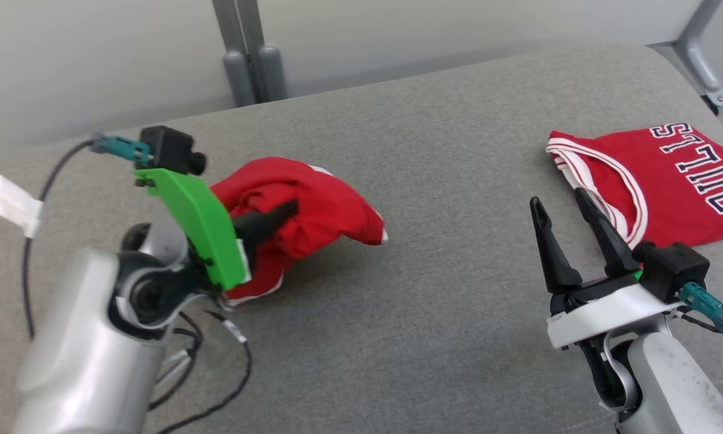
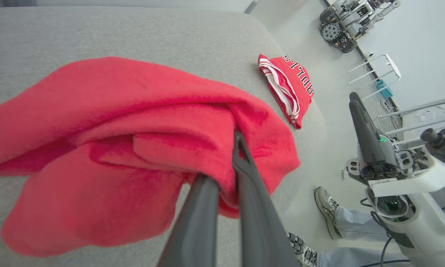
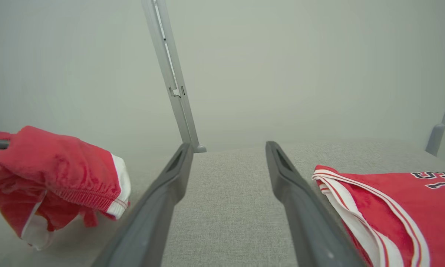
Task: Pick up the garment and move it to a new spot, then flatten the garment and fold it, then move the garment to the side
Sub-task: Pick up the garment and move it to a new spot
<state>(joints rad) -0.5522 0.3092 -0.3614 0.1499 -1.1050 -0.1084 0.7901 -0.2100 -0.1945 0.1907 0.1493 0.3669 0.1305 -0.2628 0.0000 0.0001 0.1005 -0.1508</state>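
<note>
The garment (image 1: pixel 322 202) is a crumpled red piece with white trim, bunched at the left of the grey padded surface (image 1: pixel 434 157). My left gripper (image 1: pixel 290 209) is shut on a fold of it. In the left wrist view the two fingers meet in the red cloth (image 2: pixel 115 148) at the left gripper (image 2: pixel 238 136). From the right wrist view the garment (image 3: pixel 55 167) hangs in a bundle, its lower edge close to the surface. My right gripper (image 1: pixel 558 199) stands open at the right with nothing between its fingers (image 3: pixel 159 200).
A folded red jersey (image 1: pixel 669 181) with white stripes and dark letters lies at the right, just beyond the right gripper. Grey metal posts (image 1: pixel 250 57) rise behind the surface. A person's shoes (image 2: pixel 328 209) stand on the floor beside it. Cables (image 1: pixel 217 386) trail by my left arm.
</note>
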